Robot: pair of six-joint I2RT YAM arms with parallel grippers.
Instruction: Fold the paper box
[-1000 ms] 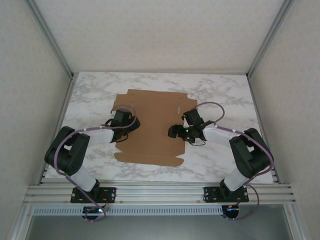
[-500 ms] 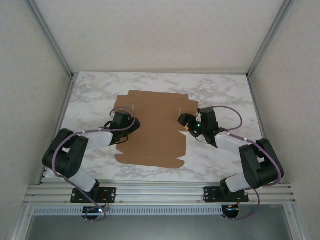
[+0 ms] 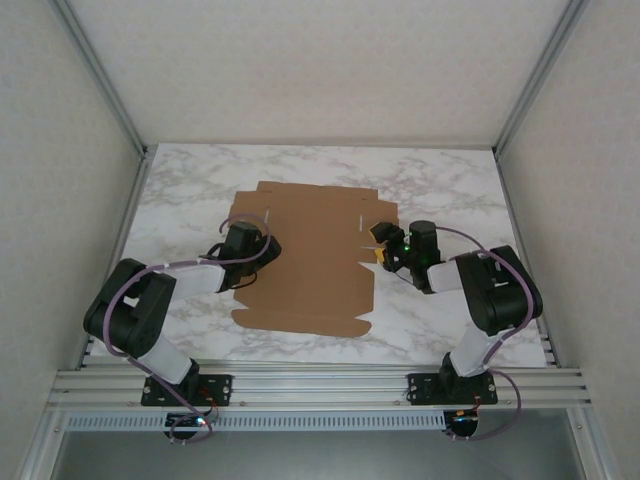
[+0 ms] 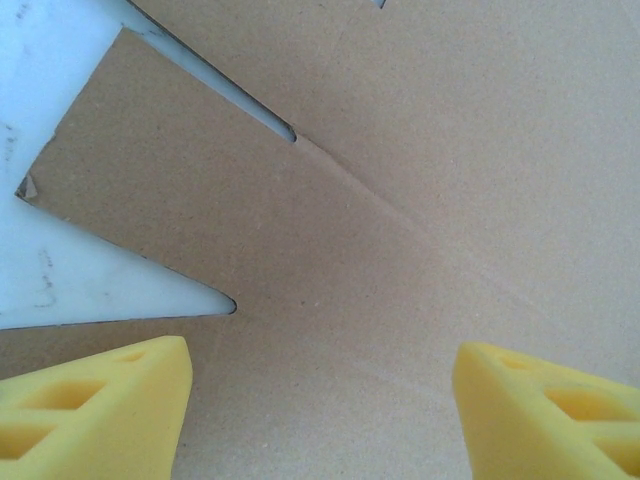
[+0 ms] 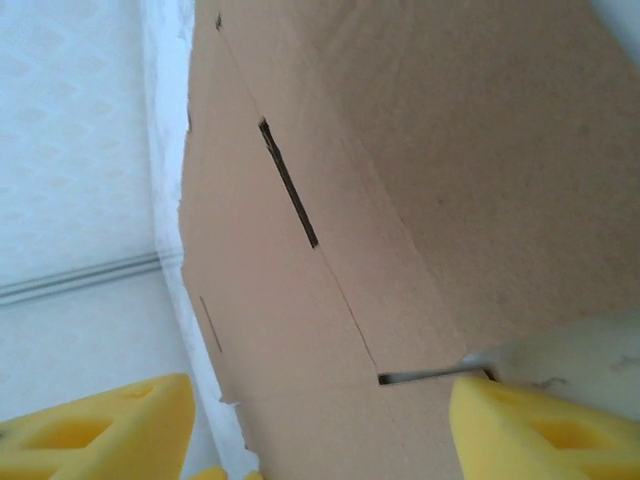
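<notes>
The paper box (image 3: pixel 310 260) lies as a flat brown die-cut sheet in the middle of the marble table. My left gripper (image 3: pixel 245 243) rests low over the sheet's left side. In the left wrist view its yellow fingers (image 4: pixel 100 400) stand wide apart, open, above bare cardboard (image 4: pixel 400 200) beside two notches. My right gripper (image 3: pixel 383 250) sits at the sheet's right edge. In the right wrist view the jaws (image 5: pixel 320 430) are open and straddle the slotted side flap (image 5: pixel 400 150), and one finger (image 5: pixel 540 430) is next to a cut slit.
The marble table (image 3: pixel 450 180) has bare room behind and to either side of the sheet. Pale enclosure walls close in left, right and back. An aluminium rail (image 3: pixel 320 385) runs along the near edge at the arm bases.
My right gripper has swung from over the sheet's middle-right out to its right edge, its jaws narrowing a little. The left arm and the sheet have hardly moved.
</notes>
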